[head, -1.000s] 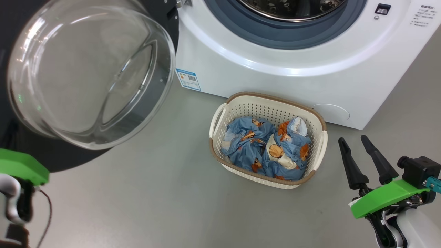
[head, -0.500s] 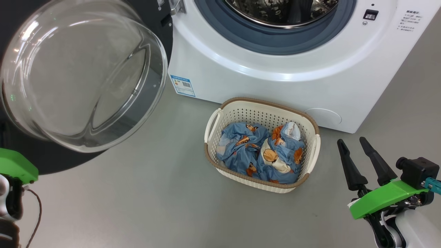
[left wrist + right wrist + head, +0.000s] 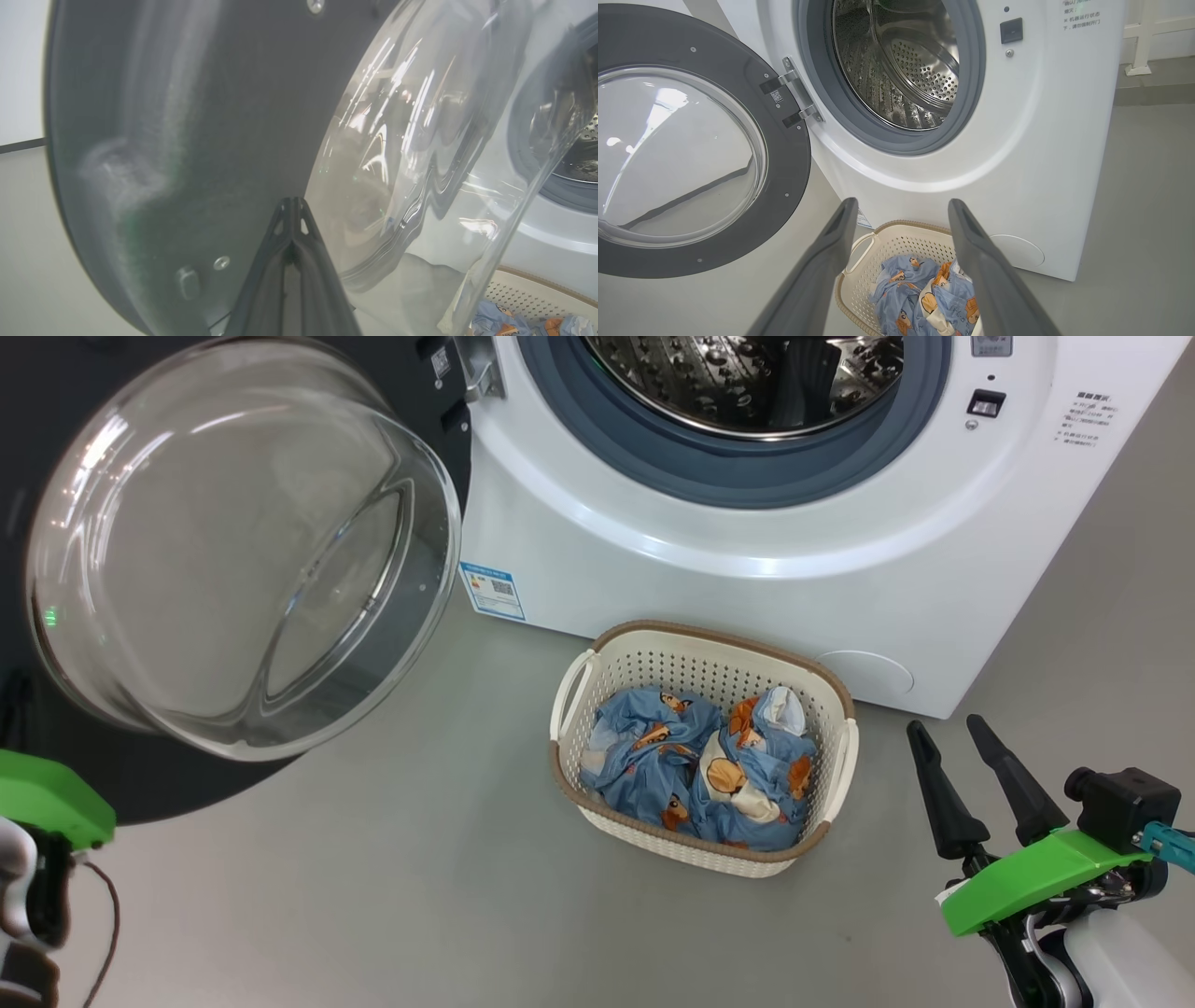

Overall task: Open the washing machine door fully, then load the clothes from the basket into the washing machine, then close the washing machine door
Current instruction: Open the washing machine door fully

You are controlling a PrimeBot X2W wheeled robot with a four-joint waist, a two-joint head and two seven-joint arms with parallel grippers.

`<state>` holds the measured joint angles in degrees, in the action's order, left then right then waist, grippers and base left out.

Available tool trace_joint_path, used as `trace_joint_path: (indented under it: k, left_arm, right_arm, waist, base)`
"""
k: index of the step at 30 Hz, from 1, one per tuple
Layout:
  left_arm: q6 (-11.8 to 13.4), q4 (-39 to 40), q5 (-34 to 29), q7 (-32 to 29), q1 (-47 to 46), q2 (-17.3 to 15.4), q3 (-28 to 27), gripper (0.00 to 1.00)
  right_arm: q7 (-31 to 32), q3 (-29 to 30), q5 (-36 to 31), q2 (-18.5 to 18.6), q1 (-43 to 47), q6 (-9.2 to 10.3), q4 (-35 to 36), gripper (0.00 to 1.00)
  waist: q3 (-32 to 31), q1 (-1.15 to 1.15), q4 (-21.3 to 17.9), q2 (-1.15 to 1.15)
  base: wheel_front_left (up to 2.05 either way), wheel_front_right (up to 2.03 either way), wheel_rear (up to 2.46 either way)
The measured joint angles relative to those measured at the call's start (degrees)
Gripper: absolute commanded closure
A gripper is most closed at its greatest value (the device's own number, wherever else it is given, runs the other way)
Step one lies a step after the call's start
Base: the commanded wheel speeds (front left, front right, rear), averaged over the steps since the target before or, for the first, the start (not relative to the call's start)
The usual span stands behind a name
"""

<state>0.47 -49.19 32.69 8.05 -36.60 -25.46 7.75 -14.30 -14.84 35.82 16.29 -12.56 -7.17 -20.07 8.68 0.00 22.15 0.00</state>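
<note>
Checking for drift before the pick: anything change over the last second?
The head camera shifted: the scene slid down that view, so more of the drum shows. Nothing was taken hold of or let go. The washing machine door stays open, the clothes stay in the basket before the washing machine, the left gripper stays shut near the door, the right gripper stays open and empty.

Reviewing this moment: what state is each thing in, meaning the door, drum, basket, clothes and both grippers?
washing machine door: open, swung out to the left of the washing machine.
drum: no clothes in the part that shows.
basket: upright on the floor, loaded.
clothes: crumpled inside the basket.
left gripper: shut, nothing held, by the door's inner side.
right gripper: open, empty, right of the basket.
</note>
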Motion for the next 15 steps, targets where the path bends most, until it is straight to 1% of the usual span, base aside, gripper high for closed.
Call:
trace_joint_path:
  k: [5, 8, 15]
  left_arm:
    - [0.0, 2.0, 0.0, 0.6, 2.3, 0.1, 1.0, 1.00]
    - [-0.6, 3.7, 0.0, 0.7, 3.4, 0.2, 1.2, 1.00]
    - [-0.8, 9.8, 0.1, 1.5, 7.2, 1.2, 2.0, 1.00]
  right_arm:
    - [0.0, 0.0, 0.0, -0.3, 0.1, 0.00, -0.1, 0.00]
    - [0.0, 0.0, 0.0, -0.6, 0.2, 0.00, -0.1, 0.00]
    - [0.0, 0.1, 0.0, -1.1, 1.0, 0.00, -0.2, 0.00]
  waist:
    - [-1.0, 0.00, 0.1, 0.00]
    - [-1.7, 0.00, 0.1, 0.00]
    - [-2.9, 0.00, -0.3, 0.00]
  base:
    - [0.00, 0.00, 0.00]
    - [0.00, 0.00, 0.00]
    - [0.00, 0.00, 0.00]
